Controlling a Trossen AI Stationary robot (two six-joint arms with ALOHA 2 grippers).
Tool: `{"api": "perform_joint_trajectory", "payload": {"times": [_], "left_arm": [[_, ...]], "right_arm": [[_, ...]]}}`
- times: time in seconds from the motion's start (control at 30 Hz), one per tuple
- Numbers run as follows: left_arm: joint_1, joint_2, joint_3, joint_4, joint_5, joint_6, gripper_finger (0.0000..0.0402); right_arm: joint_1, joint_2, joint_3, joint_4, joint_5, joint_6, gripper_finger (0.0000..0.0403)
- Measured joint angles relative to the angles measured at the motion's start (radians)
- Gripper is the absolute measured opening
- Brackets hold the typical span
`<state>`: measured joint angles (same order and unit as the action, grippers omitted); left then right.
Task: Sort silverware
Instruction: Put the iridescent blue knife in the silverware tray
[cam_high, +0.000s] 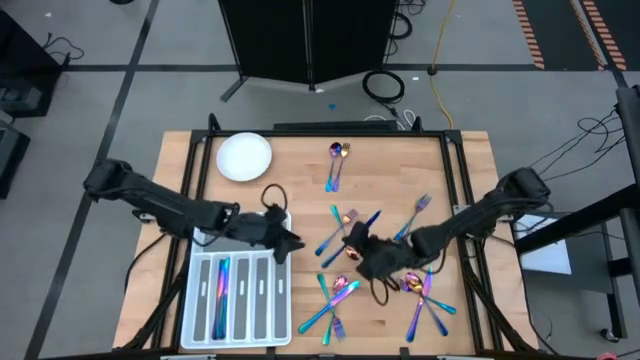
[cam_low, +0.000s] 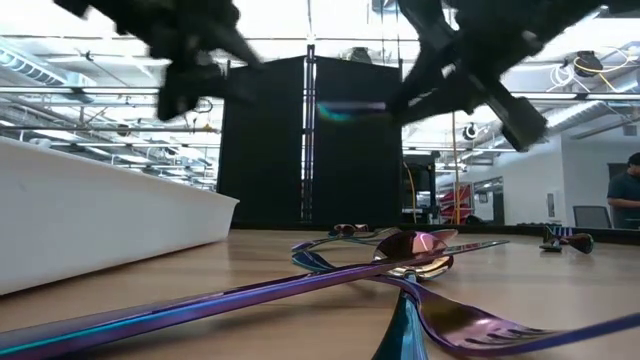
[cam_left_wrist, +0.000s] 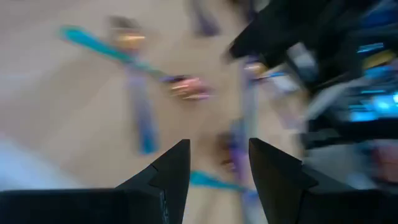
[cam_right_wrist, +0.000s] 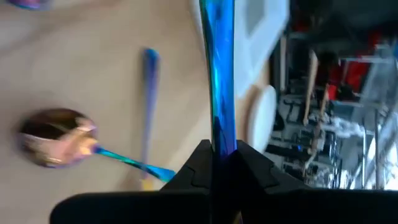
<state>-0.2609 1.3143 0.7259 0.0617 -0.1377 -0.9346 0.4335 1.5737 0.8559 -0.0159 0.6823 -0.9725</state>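
Silverware (cam_high: 345, 262) scattered loose across table (cam_high: 300, 180), awaiting sorting into tray (cam_high: 237, 297) at left. Left gripper (cam_high: 290, 243) over tray's inner corner, unclenched, empty. Right gripper (cam_right_wrist: 217, 163) mid-table, clamped on blue-handled piece (cam_right_wrist: 219, 68), lifted clear for carrying trayward.

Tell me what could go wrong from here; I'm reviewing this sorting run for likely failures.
1. The right gripper is shut around the middle of a slim iridescent blue utensil, so it may swing or slip.
2. The open left gripper hangs close beside the right gripper over the wooden table; the arms could collide.
3. Loose iridescent silverware lies crossed below, so a low pass might scatter it before reaching the translucent white compartment tray.
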Motion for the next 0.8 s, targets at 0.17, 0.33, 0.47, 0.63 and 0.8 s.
{"api": "perform_joint_trajectory", "payload": {"times": [0.17,0.33,0.47,0.63,0.8], "left_arm": [[0.07,0.101,0.009,0.247,0.089,-0.002,0.0164],[0.112,0.227,0.05,0.245,0.108,-0.052,0.0164],[0.107,0.327,0.086,0.258,0.145,-0.08,0.0164],[0.079,0.397,0.137,0.347,0.19,-0.075,0.0164],[0.048,0.412,0.166,0.348,0.173,-0.035,0.0164]], "right_arm": [[0.03,0.084,0.051,-0.001,0.001,0.068,0.0017],[0.039,0.126,0.108,-0.016,-0.012,0.029,0.0018],[0.038,0.127,0.129,-0.04,-0.032,0.003,0.0018],[0.031,0.124,0.139,-0.111,-0.058,0.04,0.0018],[0.022,0.124,0.138,-0.172,-0.102,0.098,0.0018]]}}
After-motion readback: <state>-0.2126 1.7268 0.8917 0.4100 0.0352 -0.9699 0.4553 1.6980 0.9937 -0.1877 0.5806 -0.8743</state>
